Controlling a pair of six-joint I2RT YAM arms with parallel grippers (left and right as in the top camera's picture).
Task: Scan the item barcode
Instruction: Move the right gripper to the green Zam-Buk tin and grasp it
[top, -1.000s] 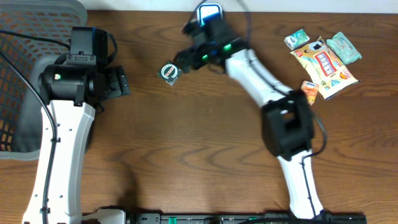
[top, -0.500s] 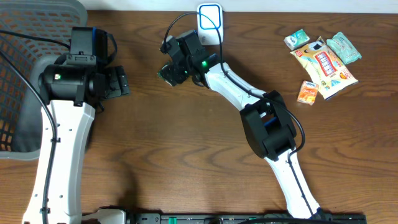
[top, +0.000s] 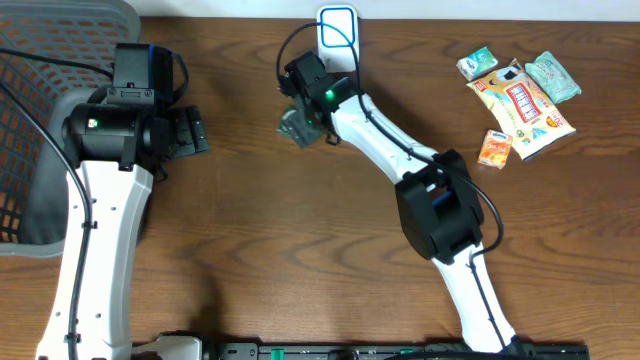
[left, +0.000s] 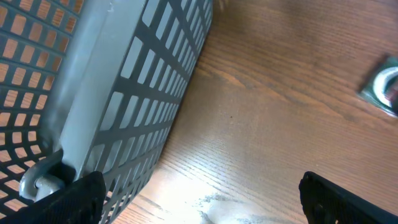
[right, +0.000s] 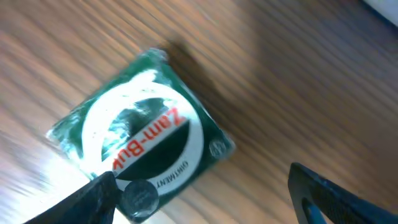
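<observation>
The item is a green square Zam-Buk ointment packet (top: 292, 130) lying on the wooden table. In the right wrist view the packet (right: 140, 158) is sharp and fills the left half. My right gripper (top: 303, 118) hangs over it, open. The left fingertip (right: 93, 199) touches the packet's corner, while the other fingertip (right: 336, 193) stands well clear of it, so nothing is gripped. A white scanner with a blue outline (top: 338, 25) sits at the back edge, just behind the right gripper. My left gripper (top: 192, 132) is open and empty at the left. The packet (left: 382, 87) shows far off in its wrist view.
A grey mesh basket (top: 30, 120) stands at the far left, close to the left gripper, and its wall (left: 124, 93) fills much of the left wrist view. At the back right lie several snack packets (top: 520, 100), including a small orange one (top: 497, 147).
My right gripper swung left from the scanner, then settled over the packet with its jaws slightly narrower. The packet shifted a little to the right and nearer. The left arm stayed still.
</observation>
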